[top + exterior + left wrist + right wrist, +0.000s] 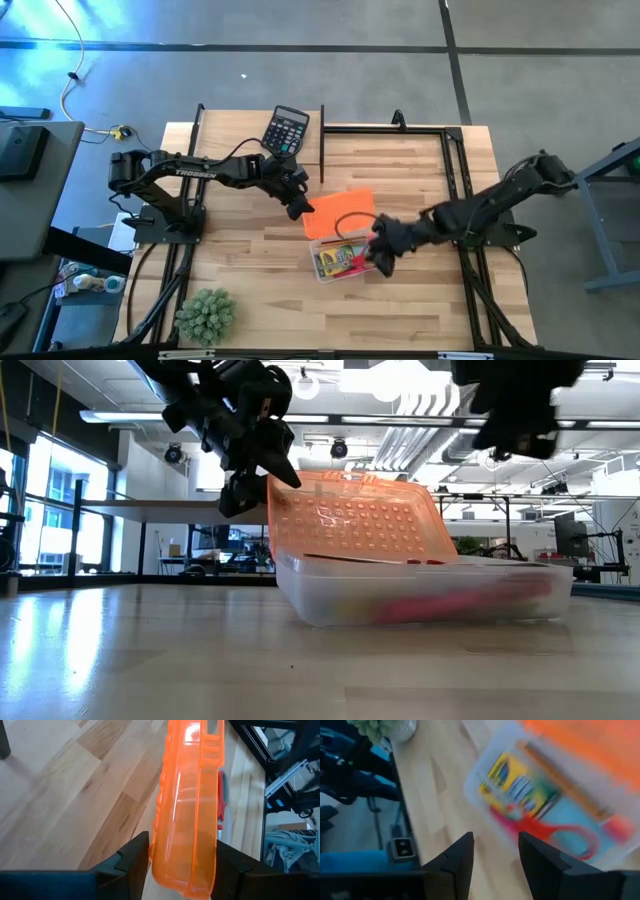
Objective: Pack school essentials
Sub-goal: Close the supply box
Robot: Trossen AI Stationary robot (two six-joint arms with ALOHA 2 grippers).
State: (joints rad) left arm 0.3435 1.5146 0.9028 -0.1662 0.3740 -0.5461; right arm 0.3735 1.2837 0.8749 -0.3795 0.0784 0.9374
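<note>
**Orange lid held up over a packed case**

Nearest the low camera, bare wooden table (150, 660) runs up to a clear plastic case (420, 595), the landmark for what follows. "TROSSEN" in white on the left arm (195, 172) is the only writing that can be read; the print on the crayon pack is too blurred to make out.

Rising tilted from the case's far edge is its orange lid (350, 515). The left gripper (180, 870) is clamped on the lid's corner, one dark finger on each face. The right gripper (495, 852) hangs above the case's right end, its fingers parted and holding nothing.

Inside the case lie a yellow-green crayon pack (520, 787), red-handled scissors (555, 832) next to it, and a thin pencil (560, 782) along the lid side; through the frosted wall in the low view they show only as yellow and red smears. Well behind the case sits a black calculator (286, 129), and well to its left a green spiky plant (206, 313).
</note>
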